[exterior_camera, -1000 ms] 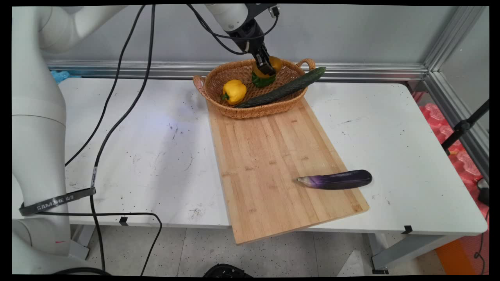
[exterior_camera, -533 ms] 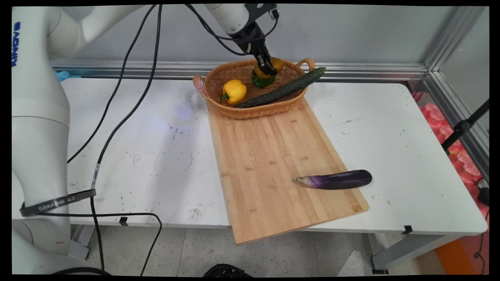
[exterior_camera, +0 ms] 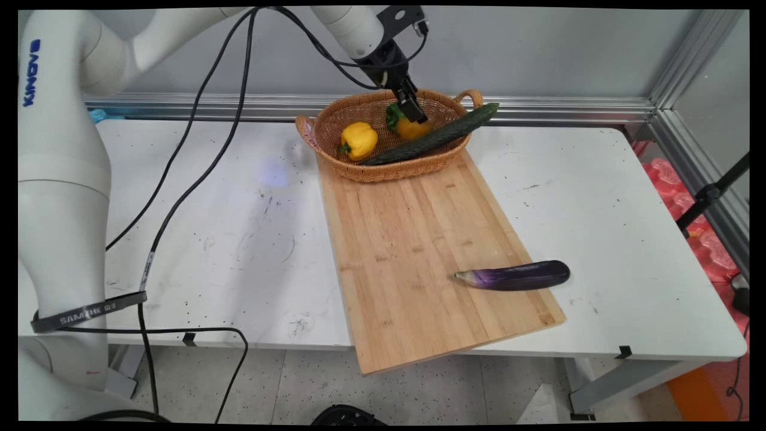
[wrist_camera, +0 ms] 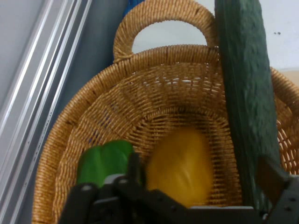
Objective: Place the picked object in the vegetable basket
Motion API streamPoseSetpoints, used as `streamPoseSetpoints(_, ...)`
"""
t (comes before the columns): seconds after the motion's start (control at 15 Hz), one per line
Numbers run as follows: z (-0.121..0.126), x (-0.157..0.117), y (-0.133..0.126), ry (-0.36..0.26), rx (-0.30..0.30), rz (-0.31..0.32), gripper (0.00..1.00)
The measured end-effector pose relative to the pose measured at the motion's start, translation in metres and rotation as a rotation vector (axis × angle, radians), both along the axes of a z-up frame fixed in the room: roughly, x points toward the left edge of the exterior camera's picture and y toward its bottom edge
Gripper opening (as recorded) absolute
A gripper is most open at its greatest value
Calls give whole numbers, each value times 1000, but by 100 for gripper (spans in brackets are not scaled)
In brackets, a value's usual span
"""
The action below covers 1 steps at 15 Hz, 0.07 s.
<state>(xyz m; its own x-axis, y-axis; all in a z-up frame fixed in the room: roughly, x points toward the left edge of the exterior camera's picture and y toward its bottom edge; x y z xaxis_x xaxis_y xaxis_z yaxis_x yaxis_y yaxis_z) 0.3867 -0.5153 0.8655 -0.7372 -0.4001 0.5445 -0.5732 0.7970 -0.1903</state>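
Observation:
My gripper [exterior_camera: 413, 111] hangs over the back of a wicker basket [exterior_camera: 383, 173], open, with nothing in it. Just under it an orange-yellow pepper beside a green one lies on the basket floor. In the hand view this pepper [wrist_camera: 180, 163] shows between the spread fingers [wrist_camera: 134, 164], against the basket's woven wall [wrist_camera: 154, 84]. A long dark green cucumber [exterior_camera: 434, 136] lies slantwise across the basket, its end over the right rim; in the hand view the cucumber [wrist_camera: 245, 79] runs down the right side. A second yellow pepper [exterior_camera: 359, 139] sits at the basket's left.
A wooden cutting board [exterior_camera: 413, 239] runs from the basket to the table's near edge and overhangs it. A purple eggplant [exterior_camera: 514, 275] lies at the board's near right edge. Black cables [exterior_camera: 179, 179] hang from the arm over the table's left half. An aluminium rail [exterior_camera: 568, 111] lines the back.
The orange-yellow pepper, held upright in the gripper before, now lies loose in the basket with a green pepper to its left. The gripper has opened and sunk a little.

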Motion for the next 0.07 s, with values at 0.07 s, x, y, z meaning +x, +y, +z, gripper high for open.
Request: streamPoseSetpoints(0.07,-1,0,-1,3,0,0,100)
